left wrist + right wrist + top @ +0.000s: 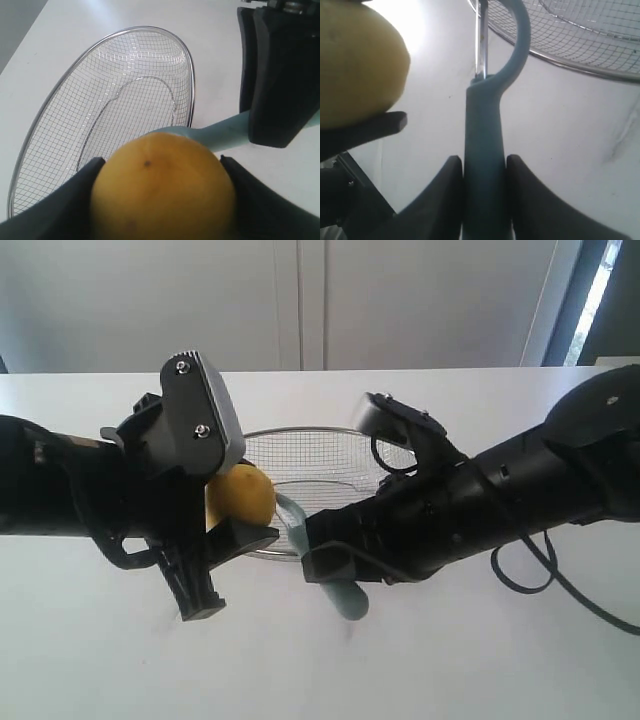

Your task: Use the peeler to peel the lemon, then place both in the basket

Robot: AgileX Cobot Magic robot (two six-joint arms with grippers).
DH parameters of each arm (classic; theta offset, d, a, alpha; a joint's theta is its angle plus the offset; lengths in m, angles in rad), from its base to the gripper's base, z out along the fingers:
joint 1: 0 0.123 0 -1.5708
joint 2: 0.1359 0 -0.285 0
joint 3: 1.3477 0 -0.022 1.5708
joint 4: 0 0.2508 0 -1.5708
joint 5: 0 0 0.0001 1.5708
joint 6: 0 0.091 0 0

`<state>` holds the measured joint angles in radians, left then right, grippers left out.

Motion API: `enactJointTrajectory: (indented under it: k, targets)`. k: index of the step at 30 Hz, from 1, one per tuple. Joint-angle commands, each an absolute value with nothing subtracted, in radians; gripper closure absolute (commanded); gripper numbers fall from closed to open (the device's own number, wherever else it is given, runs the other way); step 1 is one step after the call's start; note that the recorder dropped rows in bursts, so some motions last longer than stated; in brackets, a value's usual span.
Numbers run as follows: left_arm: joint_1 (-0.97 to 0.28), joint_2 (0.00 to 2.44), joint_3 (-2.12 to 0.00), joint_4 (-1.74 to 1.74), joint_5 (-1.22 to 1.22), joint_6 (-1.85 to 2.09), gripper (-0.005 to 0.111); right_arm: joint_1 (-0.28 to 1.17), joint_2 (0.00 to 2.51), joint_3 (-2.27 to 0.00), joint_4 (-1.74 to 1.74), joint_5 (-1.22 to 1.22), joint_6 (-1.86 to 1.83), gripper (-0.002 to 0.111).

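We start at the bare white table (100, 660), smooth and matte, which fills the near ground in front of the basket (300, 432). Both arms meet on the near side of the basket.

The left gripper (236, 512) is clenched on the lemon (162, 192), a dark finger pressed against each side of the yellow fruit. The lemon hangs off the table, just in front of the basket's near rim and towards its left end in the exterior view.

The right gripper (485, 175) is clamped on the peeler (482, 125), with its two black fingers squeezing the pale teal handle. The handle's butt end pokes out below the fingers towards the table. The curved head and thin metal blade point towards the basket's rim, just beside the lemon. We cannot tell whether the blade touches the peel.

Behind them, the wire-mesh basket sits on the table, tilted towards us in the left wrist view.

Beyond the basket, the table runs to a pale panelled wall (300, 300), with a bright window strip (600, 290) at the far right.
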<state>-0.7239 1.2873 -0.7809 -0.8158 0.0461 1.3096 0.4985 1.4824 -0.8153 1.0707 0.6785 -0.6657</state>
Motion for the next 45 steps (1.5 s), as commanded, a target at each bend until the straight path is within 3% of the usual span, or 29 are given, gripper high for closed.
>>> enactJointTrajectory:
  k: [1, 37, 45]
  targets:
    - [-0.73, 1.28, -0.778, -0.832, 0.054, 1.309, 0.107, 0.499, 1.435, -0.814, 1.082, 0.691, -0.681, 0.108]
    - [-0.73, 1.28, -0.778, -0.832, 0.054, 1.309, 0.107, 0.497, 1.144, -0.814, 1.062, 0.693, -0.677, 0.108]
    - [-0.73, 1.28, -0.778, -0.832, 0.054, 1.309, 0.107, 0.497, 1.05, -0.814, 0.747, 0.666, -0.401, 0.108]
